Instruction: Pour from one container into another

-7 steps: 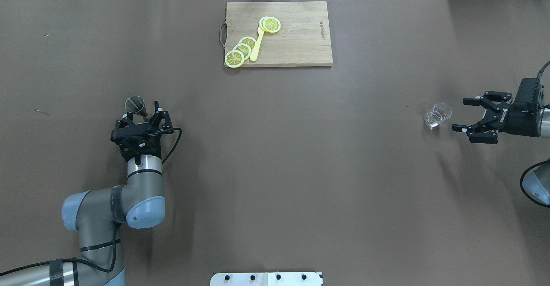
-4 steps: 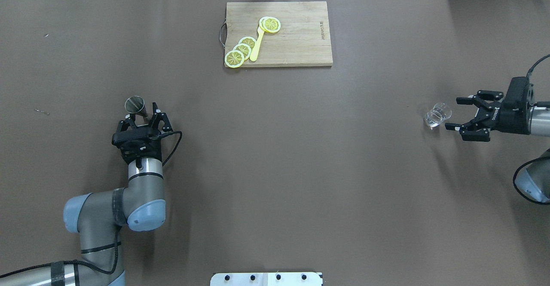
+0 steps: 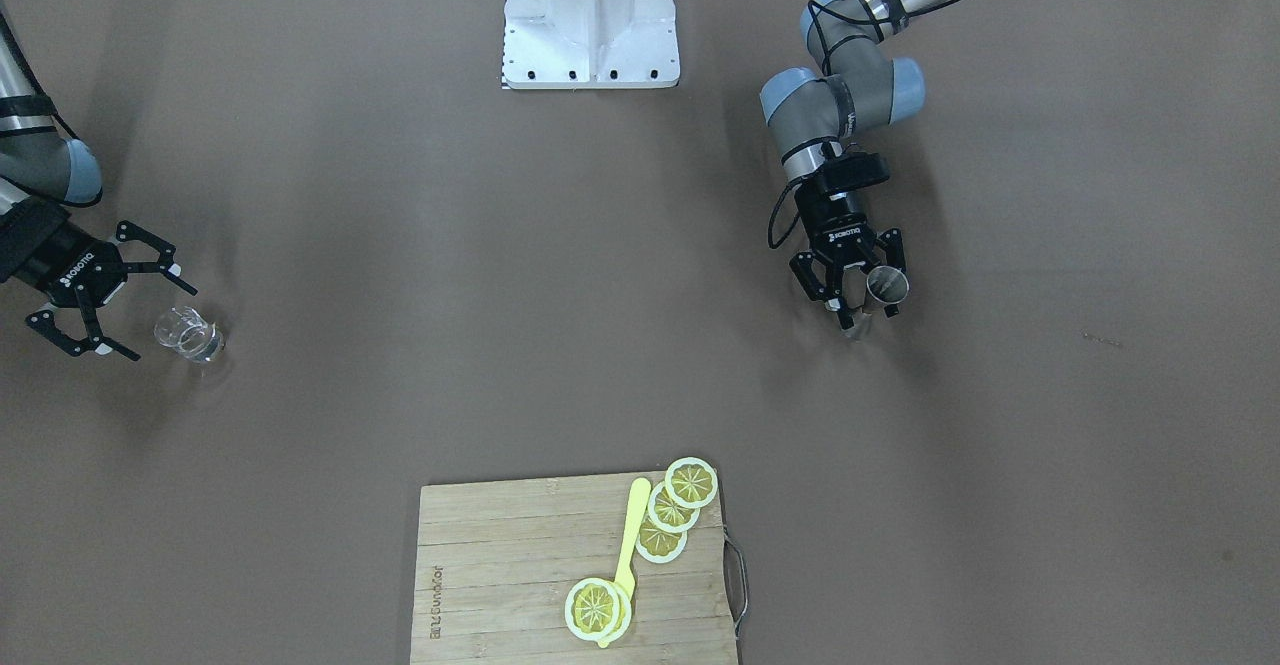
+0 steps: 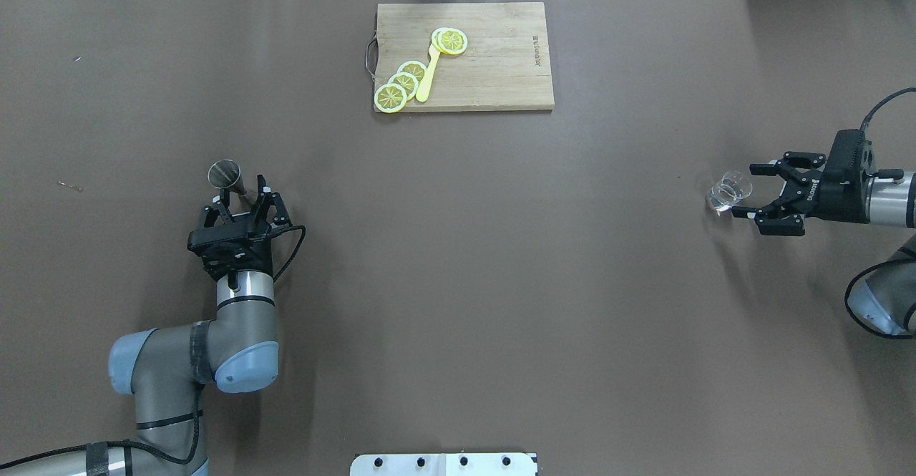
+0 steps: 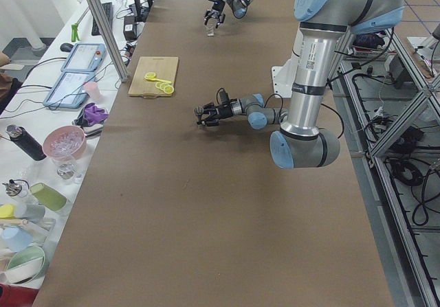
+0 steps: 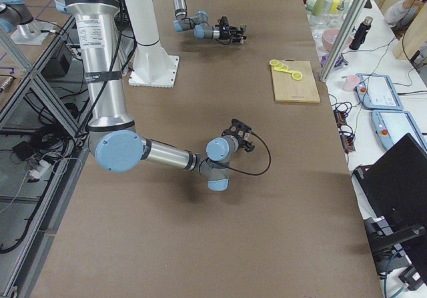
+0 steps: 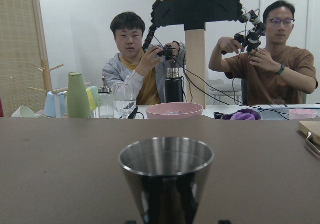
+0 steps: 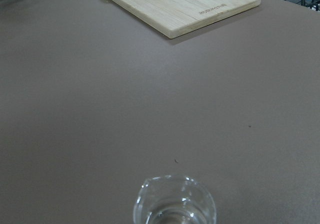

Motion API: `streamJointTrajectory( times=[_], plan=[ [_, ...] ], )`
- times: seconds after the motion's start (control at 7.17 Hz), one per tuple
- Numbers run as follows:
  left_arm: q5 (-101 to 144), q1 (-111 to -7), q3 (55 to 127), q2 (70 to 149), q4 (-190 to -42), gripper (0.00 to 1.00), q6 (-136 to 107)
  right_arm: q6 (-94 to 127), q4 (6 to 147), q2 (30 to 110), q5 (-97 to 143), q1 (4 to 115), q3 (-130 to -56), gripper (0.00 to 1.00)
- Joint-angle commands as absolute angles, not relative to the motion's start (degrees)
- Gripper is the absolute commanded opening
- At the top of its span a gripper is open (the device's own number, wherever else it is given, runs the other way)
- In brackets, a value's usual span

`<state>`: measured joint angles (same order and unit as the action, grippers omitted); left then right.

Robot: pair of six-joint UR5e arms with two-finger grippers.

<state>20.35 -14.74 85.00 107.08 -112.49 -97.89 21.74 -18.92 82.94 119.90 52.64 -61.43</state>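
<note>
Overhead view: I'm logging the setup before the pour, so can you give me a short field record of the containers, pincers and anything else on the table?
steel cup: upright, table's left side
small glass: upright, table's right side
left pincer: open, at the steel cup
right pincer: open, at the small glass, not closed on it
cutting board: far middle, bearing lemon slices and a yellow utensil
pour: not yet begun

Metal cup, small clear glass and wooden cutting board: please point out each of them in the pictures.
metal cup (image 7: pixel 166 186): left wrist view, on its outer wall.
small clear glass (image 4: pixel 728 192): overhead view, on its body.
wooden cutting board (image 4: pixel 494 68): overhead view, on bare wood near its middle.
</note>
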Motion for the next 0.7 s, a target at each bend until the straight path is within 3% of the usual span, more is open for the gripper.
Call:
streamJointTrajectory(
  times=[0.0,0.28,0.42,0.56],
  plan=[
    [20.39,-14.50,84.90,106.79,-112.41,0.63,-99.14,18.82,-18.98,82.88,119.53,52.47,-61.35,1.00],
    [20.30,-14.15,84.11,106.96,-112.33,0.58,-99.58,16.79,-18.98,82.88,119.62,52.47,-61.35,1.00],
    [20.39,-14.15,83.85,106.79,-112.32,0.49,-99.58,15.92,-18.98,82.79,119.62,52.47,-61.35,1.00],
    [20.39,-14.24,83.93,106.79,-112.50,0.47,-99.58,15.82,-18.98,82.27,119.62,52.47,-61.17,1.00]
  ],
)
